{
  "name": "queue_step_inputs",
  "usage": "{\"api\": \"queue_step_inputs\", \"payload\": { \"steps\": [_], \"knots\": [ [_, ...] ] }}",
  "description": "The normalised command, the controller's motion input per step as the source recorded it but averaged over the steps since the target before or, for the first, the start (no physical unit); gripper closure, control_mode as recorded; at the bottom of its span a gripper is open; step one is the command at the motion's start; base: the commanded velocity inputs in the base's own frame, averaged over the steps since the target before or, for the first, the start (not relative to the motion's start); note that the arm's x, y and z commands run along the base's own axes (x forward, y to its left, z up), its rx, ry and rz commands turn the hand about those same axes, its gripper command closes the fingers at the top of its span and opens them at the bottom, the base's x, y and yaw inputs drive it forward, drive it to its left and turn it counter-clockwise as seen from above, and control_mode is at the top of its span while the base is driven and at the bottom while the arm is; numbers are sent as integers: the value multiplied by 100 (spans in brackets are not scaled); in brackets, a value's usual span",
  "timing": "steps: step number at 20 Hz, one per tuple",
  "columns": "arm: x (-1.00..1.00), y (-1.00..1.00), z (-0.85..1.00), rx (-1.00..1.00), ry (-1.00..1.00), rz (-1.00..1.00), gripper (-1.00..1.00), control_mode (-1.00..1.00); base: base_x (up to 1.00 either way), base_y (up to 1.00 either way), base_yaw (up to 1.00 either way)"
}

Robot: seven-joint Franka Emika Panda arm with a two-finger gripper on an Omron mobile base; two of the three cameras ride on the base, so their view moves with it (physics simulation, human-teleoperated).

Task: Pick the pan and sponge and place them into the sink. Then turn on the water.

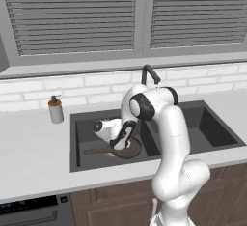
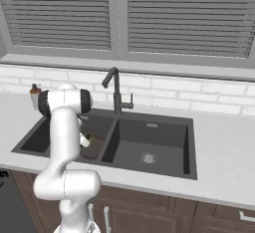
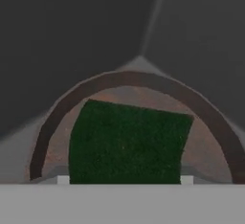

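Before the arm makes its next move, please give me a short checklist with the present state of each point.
1. Pan in the left basin of the sink: ok.
2. Sponge over the pan, inside its rim: ok.
3. Sponge released and lying in the pan: cannot tell; the fingertips barely show.
4. Gripper low in the basin, so it must rise before swinging: not ok yet.
5. Water running from the faucet: not ok, no stream visible.

No readable text, labels or numbers anywhere, perhaps owing to the coarse rendering.
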Motion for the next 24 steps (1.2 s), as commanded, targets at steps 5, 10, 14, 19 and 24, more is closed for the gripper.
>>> {"api": "queue_step_inputs", "payload": {
  "steps": [5,10,14,19,24],
  "knots": [
    [-69,0,0,0,-15,-5,-100,-100,0,0,0],
    [-87,0,13,0,-20,-3,-100,-100,0,0,0],
    [-100,0,91,6,-31,-1,-100,-100,0,0,0],
    [-100,0,100,3,-24,0,-100,-100,0,0,0],
    [-100,-6,100,5,-18,-6,-100,-100,0,0,0]
  ]
}}
